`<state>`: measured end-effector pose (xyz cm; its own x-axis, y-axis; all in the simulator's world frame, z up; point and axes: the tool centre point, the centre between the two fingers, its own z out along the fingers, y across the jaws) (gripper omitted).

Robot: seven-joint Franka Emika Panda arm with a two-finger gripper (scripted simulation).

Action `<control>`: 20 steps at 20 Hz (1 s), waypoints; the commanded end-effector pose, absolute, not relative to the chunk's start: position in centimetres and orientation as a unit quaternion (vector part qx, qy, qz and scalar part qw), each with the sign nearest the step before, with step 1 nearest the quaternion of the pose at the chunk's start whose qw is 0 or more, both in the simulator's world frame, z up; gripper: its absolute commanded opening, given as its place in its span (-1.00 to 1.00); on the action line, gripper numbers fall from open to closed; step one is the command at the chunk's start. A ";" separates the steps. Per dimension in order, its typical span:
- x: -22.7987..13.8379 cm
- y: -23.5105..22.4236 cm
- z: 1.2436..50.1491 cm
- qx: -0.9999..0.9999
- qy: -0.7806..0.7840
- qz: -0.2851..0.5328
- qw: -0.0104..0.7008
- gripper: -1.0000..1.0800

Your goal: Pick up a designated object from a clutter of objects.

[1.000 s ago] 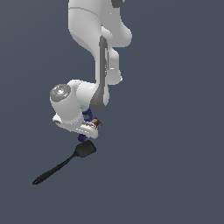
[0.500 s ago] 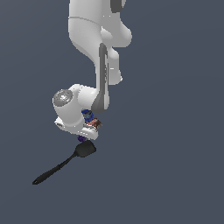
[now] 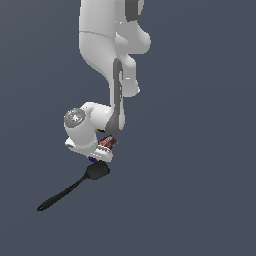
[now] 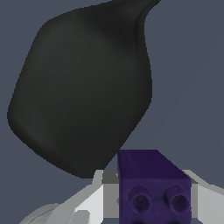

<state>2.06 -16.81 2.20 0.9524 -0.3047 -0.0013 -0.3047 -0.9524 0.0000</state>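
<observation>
The designated object, a small dark purple block (image 4: 153, 183) with two round holes in its face, sits between my gripper's (image 4: 154, 194) white fingers (image 4: 98, 201), which press on both of its sides. In the exterior view the gripper (image 3: 98, 157) is low over the clutter of objects, and only a purple sliver of the block (image 3: 92, 159) shows under the hand. The black spatula (image 3: 75, 186) lies just beyond; its blade (image 4: 83, 87) fills the wrist view behind the block.
A brown-red packet (image 3: 106, 142) lies beside the hand, on the exterior view's right. A yellow-green sliver of the ball (image 3: 95, 131) peeks out behind the wrist. The spatula's handle runs off toward the exterior view's lower left. The arm hides the other clutter.
The hand has shifted only slightly over the clutter. The spatula has not moved.
</observation>
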 end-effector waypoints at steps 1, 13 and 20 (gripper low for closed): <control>2.1 -16.8 2.2 -0.988 0.154 0.000 0.000 -1.00; 2.1 -16.8 2.7 -0.988 0.154 0.000 0.000 -1.00; 2.2 -16.4 5.7 -0.988 0.154 0.000 0.000 -1.00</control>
<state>2.11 -16.50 4.78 0.9524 -0.3050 -0.0011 -0.3050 -0.9524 0.0000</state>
